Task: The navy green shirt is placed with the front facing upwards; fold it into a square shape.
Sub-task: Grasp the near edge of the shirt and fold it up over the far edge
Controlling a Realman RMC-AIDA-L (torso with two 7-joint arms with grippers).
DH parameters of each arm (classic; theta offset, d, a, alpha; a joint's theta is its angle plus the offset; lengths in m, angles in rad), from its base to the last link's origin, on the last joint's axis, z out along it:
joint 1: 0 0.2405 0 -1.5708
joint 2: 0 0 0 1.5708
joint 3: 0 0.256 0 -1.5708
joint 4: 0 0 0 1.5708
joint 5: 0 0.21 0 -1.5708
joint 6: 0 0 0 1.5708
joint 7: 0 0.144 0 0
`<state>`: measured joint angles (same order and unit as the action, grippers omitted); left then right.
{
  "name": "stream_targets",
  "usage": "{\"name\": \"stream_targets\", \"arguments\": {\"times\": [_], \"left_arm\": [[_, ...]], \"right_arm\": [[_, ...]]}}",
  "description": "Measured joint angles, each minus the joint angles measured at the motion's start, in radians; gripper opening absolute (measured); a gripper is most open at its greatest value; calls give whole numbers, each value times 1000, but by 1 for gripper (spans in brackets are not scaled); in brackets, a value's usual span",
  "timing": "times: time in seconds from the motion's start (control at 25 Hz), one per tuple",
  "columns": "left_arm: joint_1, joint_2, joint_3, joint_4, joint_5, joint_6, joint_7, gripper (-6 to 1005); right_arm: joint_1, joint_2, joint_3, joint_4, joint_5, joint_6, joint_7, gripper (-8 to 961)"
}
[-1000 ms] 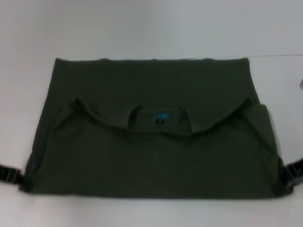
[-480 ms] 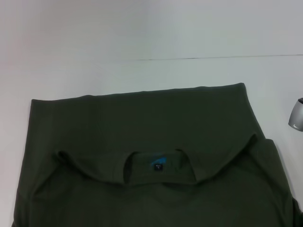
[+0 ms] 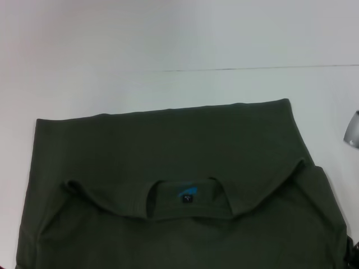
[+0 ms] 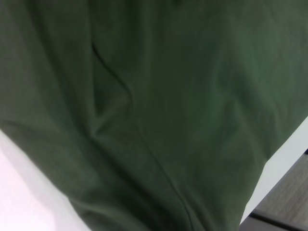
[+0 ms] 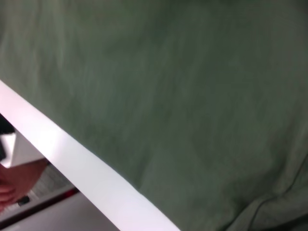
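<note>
Only a dark sliver of the right gripper (image 3: 354,255) shows at the near right corner of the head view; the left arm is out of sight.

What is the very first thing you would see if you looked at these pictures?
The big dark green shirt grabs you first: it lies partly folded on the white table and fills the near half of the head view. Next is its small blue neck label inside the collar, near the middle of the shirt.
</note>
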<state>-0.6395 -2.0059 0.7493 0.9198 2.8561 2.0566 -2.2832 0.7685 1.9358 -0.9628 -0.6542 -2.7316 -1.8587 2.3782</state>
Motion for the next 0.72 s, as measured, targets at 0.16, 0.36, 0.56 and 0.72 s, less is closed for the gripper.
{"name": "stream_targets", "arguments": {"times": [0.16, 0.36, 0.56, 0.72], "left_arm": [[-17, 17, -85, -3, -19, 9, 22, 17], [-48, 57, -236, -36, -62, 14, 61, 18], [-62, 81, -355, -36, -94, 11, 80, 18], [-65, 102, -474, -23, -107, -32, 76, 19]], "right_arm": [[-4, -12, 96, -37, 3, -28, -15, 72], [4, -57, 306, -42, 19, -58, -48, 71], [-3, -104, 410, -33, 117, -44, -51, 69], [-13, -121, 488, -29, 192, 26, -40, 76]]}}
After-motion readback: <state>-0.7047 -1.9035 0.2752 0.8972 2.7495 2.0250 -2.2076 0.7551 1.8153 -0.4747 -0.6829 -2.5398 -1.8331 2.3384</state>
